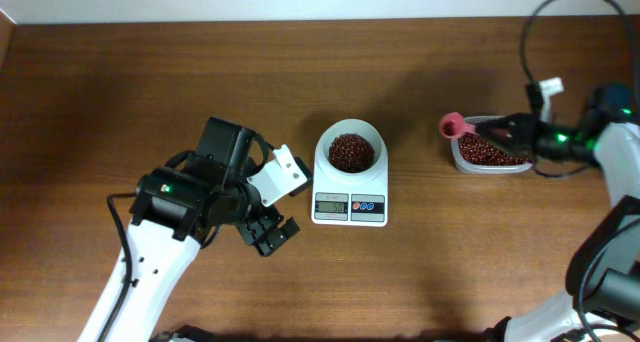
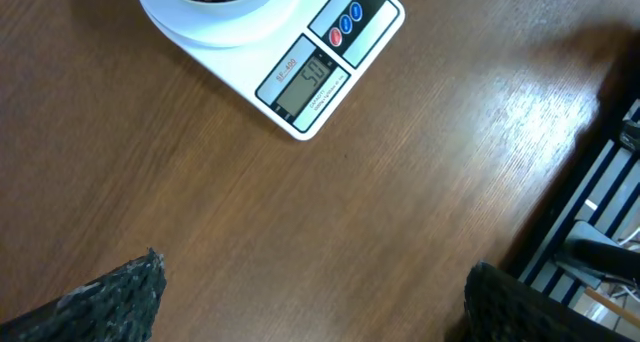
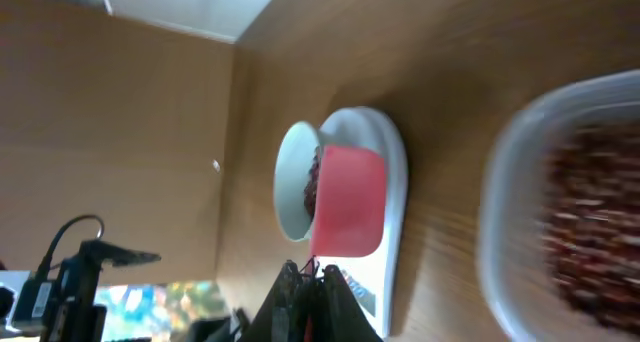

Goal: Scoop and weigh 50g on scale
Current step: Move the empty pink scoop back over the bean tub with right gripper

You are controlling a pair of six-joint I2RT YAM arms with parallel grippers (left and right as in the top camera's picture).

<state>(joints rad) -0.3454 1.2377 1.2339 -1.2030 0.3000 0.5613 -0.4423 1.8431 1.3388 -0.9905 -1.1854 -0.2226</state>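
The scale (image 1: 349,188) sits at the middle of the table (image 1: 200,82). Its bowl (image 1: 328,142) is at the 12 o'clock end, and the display (image 2: 305,82) and the red and blue buttons (image 2: 347,22) are at the 6 o'clock end. A heap of dark red-brown beans (image 1: 351,152) fills the bottom of the bowl. From the left wrist view the display looks to read 50.

The left gripper (image 2: 315,287) hangs at about 8 o'clock from the scale, near it but not touching. Its jaws are spread as wide as they go, with one dark finger (image 2: 120,292) at each lower corner of the wrist view. There is only bare wood between them, so it holds nothing.

At about 2 o'clock from the scale, well apart from it, is a clear tub (image 1: 458,164) with more beans inside. The right gripper (image 1: 497,132) is over the tub, its jaws clamped tight on the handle of a pink-red scoop (image 1: 452,126). The head of the scoop pokes out over the tub's 10 o'clock corner, pointing towards the scale. From here I cannot tell whether there are any beans in the scoop. The right wrist view shows only its smooth red back, with the bowl behind it.
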